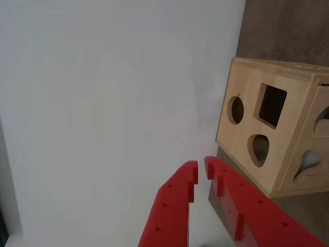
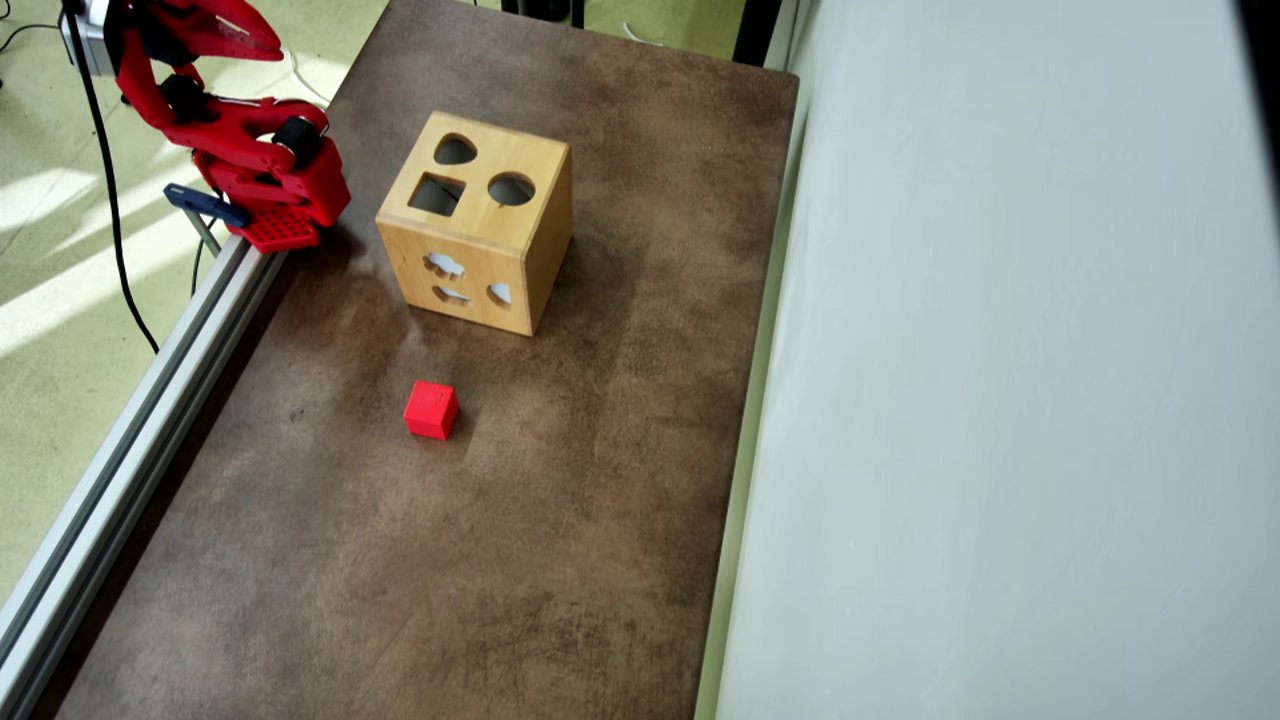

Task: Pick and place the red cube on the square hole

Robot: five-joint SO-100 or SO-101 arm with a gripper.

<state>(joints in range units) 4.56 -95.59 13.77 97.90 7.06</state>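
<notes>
The red cube point(image 2: 431, 410) lies on the brown table top in the overhead view, a little in front of the wooden box point(image 2: 545, 235); the wrist view does not show it. The square hole point(image 2: 436, 194) is on the box's top face, beside a round and a teardrop cutout. In the wrist view the same square hole point(image 1: 271, 105) appears on the box point(image 1: 285, 149) at the right. My gripper point(image 1: 201, 170) is shut with nothing in it, its red jaws nearly touching at the tips. Overhead, the gripper point(image 2: 262, 40) is folded back at the far left corner, away from cube and box.
A white panel point(image 2: 1000, 400) runs along the table's right side and fills most of the wrist view. An aluminium rail point(image 2: 130, 440) borders the left edge. The arm's base point(image 2: 275, 190) is clamped there, with cables point(image 2: 110, 220) on the floor beyond.
</notes>
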